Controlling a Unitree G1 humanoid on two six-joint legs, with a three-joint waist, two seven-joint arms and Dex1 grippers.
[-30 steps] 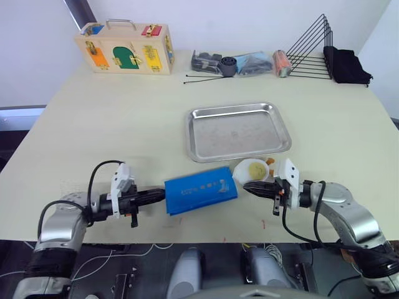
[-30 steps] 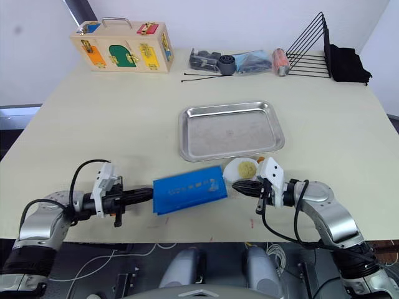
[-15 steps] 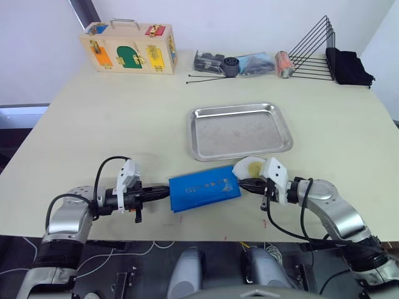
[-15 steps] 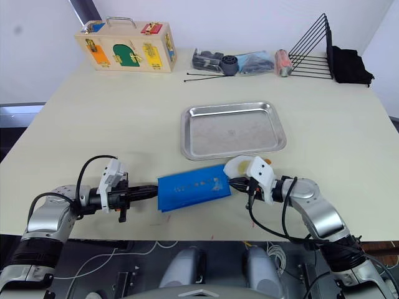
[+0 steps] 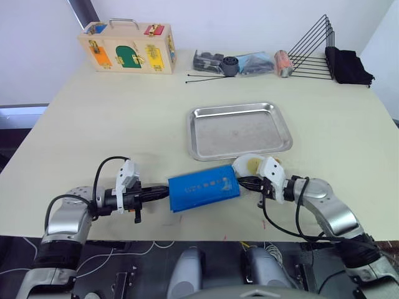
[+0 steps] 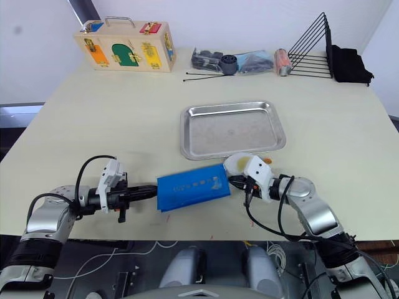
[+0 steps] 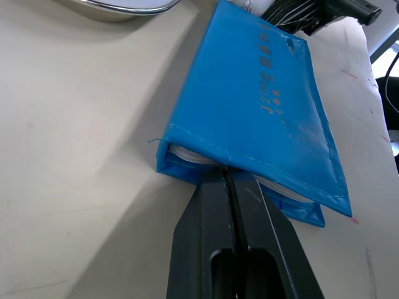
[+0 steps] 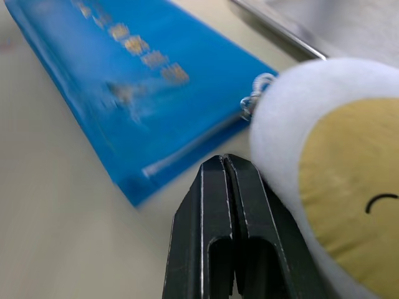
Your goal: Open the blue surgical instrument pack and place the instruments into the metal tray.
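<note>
Two arms are seen low in the left eye view, reaching inward over a pale cream surface (image 5: 124,118) backed by a white wall. The blue surgical instrument pack (image 5: 204,187) lies flat and closed at lower centre, just below the metal tray (image 5: 239,130), which sits shiny and shallow at mid-frame. The left pincer (image 5: 163,192) is brought to the pack's left end, the right pincer (image 5: 244,182) to its right end beside a round white and yellow plush toy (image 5: 248,166). A wooden latch board (image 5: 127,47) is placed at upper left, a black wire rack (image 5: 308,47) at upper right.

In the left wrist view the left pincer (image 7: 225,176) is seen with fingers pressed together, its tip touching the pack's (image 7: 262,99) stitched, folded edge; pale lining shows inside.

In the right wrist view the right pincer (image 8: 222,163) is likewise closed on nothing, lying against the soft toy (image 8: 324,162) and just short of the pack's (image 8: 131,93) corner.
</note>
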